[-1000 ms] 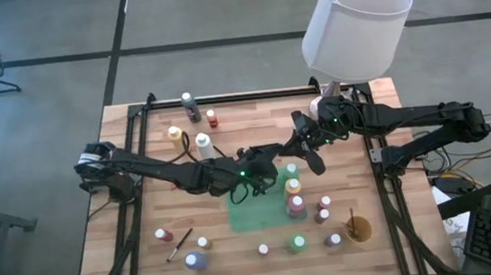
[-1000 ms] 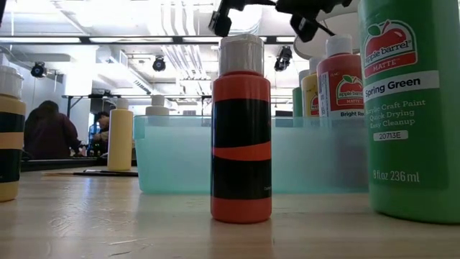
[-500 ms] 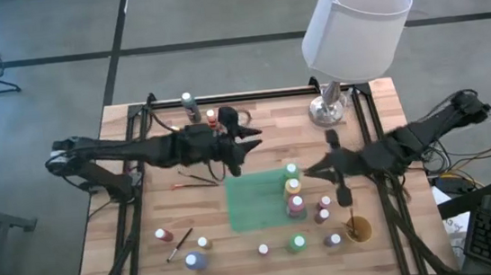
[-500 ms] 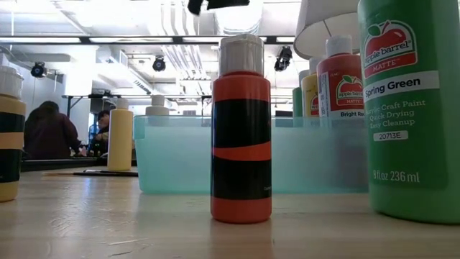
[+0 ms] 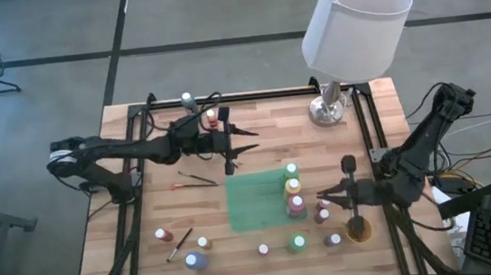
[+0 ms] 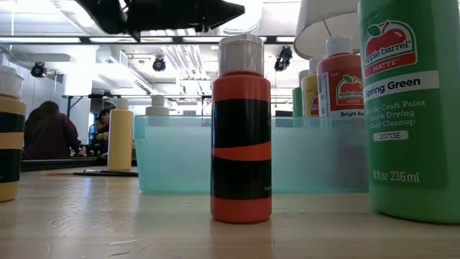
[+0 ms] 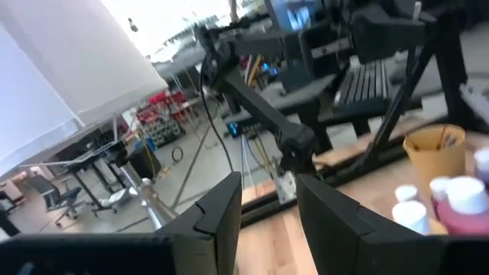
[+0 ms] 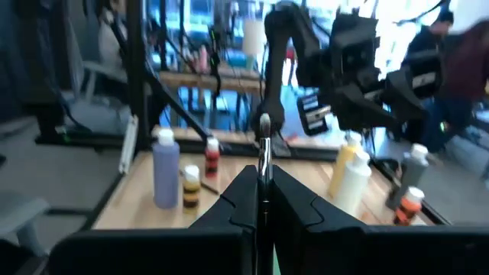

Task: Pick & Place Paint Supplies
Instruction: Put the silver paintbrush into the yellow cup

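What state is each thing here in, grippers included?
left gripper: jaws open, empty.
right gripper: jaws shut on brush.
orange bottle: upright, capped.
green bottle: upright.
loose brush: lying flat.
tan cup: upright.

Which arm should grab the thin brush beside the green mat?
Left: its open fingers hover near that thin dark brush; the right arm's fingers are farther off, shut on another brush.
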You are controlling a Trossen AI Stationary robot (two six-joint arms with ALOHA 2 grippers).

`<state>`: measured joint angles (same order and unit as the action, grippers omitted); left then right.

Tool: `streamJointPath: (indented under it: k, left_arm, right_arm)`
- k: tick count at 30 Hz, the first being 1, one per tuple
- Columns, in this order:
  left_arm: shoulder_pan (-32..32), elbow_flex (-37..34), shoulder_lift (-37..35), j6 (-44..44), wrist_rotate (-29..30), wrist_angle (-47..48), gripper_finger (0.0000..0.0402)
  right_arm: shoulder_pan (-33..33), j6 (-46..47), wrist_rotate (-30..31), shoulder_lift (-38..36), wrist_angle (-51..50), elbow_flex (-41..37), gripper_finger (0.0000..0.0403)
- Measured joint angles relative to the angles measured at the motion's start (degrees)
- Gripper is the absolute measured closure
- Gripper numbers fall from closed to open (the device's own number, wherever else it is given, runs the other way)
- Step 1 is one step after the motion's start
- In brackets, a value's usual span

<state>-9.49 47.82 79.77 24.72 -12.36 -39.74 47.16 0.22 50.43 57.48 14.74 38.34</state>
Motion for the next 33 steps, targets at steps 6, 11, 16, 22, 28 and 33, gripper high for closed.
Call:
streamJointPath:
  k: [6,11,16,22,28,33]
  left_arm:
    - [-0.26,-1.88,0.00,-2.65,-0.19,-4.23,0.0268]
    - [-0.25,-0.82,0.00,-3.80,-0.12,-4.10,0.0268]
    - [-0.24,0.01,0.02,-4.20,-0.06,-4.01,0.0268]
    - [-0.24,1.12,0.02,-4.83,-0.04,-4.05,0.0268]
    - [-0.24,1.90,0.01,-5.30,-0.02,-4.01,0.0268]
    - [-0.24,2.09,0.02,-5.11,-0.02,-3.92,0.0268]
  right_arm:
    - [6.95,-10.32,4.16,-0.12,20.08,-7.51,0.0392]
    - [15.05,-18.01,5.27,-0.10,29.08,-11.29,0.0392]
    - [24.53,-18.42,5.23,-0.10,29.22,-12.44,0.0392]
    - [30.43,-15.07,5.97,-0.10,29.42,-13.94,0.0392]
    - [30.35,-11.97,9.92,-0.07,32.55,-18.76,0.0392]
    - [30.33,-12.48,9.61,0.85,43.53,-25.06,0.0392]
